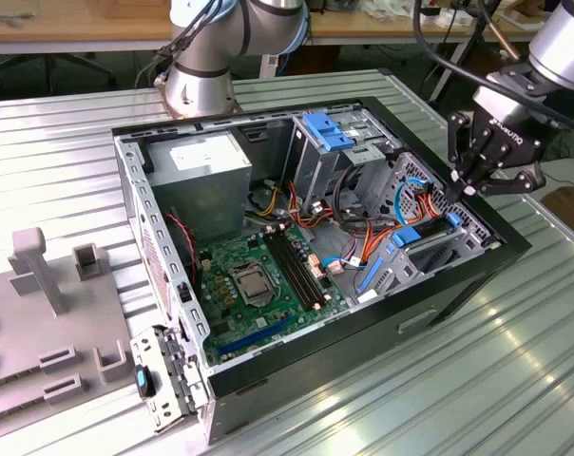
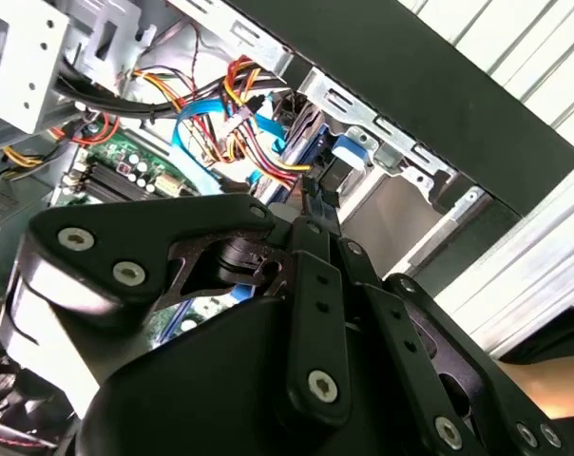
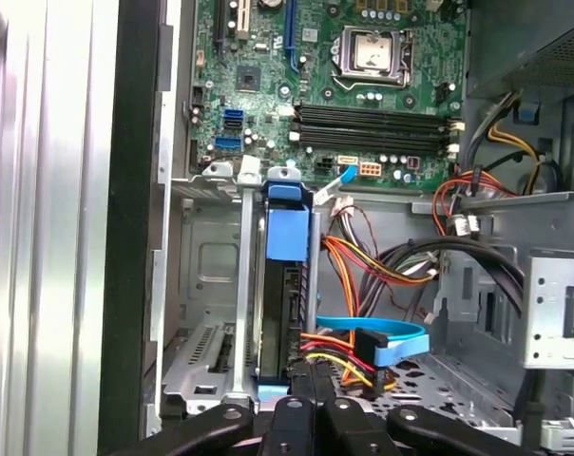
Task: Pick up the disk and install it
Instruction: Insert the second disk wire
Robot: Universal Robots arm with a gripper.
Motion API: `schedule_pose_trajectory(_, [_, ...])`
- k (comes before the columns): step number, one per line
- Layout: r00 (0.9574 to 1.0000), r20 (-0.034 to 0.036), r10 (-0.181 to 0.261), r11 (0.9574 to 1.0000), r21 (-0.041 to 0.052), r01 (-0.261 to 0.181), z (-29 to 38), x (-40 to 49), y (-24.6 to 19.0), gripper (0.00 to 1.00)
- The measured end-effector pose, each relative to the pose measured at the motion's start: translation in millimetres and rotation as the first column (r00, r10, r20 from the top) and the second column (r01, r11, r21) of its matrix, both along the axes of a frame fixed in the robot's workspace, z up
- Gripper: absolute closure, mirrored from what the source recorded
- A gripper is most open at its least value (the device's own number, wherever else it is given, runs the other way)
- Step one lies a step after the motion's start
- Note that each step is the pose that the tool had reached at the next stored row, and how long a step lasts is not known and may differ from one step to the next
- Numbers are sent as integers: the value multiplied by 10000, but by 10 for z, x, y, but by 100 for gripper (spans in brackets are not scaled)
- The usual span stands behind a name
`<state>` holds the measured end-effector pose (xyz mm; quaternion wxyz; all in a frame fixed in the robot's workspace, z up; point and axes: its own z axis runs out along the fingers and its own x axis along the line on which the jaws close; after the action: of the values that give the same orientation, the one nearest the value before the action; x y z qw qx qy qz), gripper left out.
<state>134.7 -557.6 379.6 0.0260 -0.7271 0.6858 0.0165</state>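
Black gripper [image 3: 311, 404], closest to the lens in both wrist views, its linkage arms crowding the foreground; fingertips drawn together to a narrow point with nothing seen clamped between them, the tips resting at or just above the rear edge of the disk [image 3: 285, 313], though contact cannot be confirmed. Disk: seated on edge in the metal drive cage [image 3: 206, 332] at the front corner of the computer case [image 1: 458, 285], blue plastic rail and tab [image 3: 287, 233] showing on its upper side, orange, red and yellow power wires [image 3: 344, 356] and a flat blue data cable [image 3: 396, 342] meeting just beside its connector end. Computer case: black and grey tower lying open on a ribbed metal table [image 1: 439, 399]; contents include a green motherboard [image 1: 258, 280] with processor socket and memory slots at the middle, a grey power supply box [image 1: 206, 166] with white sticker at the back corner, and an upper drive bay carrying a bare blue bracket [image 1: 327, 131] beside the power supply. Grey fixture plate with upright blocks [image 1: 49, 304] lying on the table beside the case, towards the exterior view's left.
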Motion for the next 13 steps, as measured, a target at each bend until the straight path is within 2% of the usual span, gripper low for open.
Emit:
schedule_pose_trajectory(2, [10000,0,6,10000,-2,-6,4,0,49,89])
schedule_pose_trajectory(6, [10000,0,46,10000,-3,-46,5,0,202,89])
schedule_pose_trajectory(7, [10000,0,53,10000,-3,-53,19,0,252,89])
schedule_pose_trajectory(10, [10000,0,54,10000,-14,-54,102,0,306,89])
schedule_pose_trajectory(13, [10000,0,77,10000,-18,-77,102,-22,308,89])
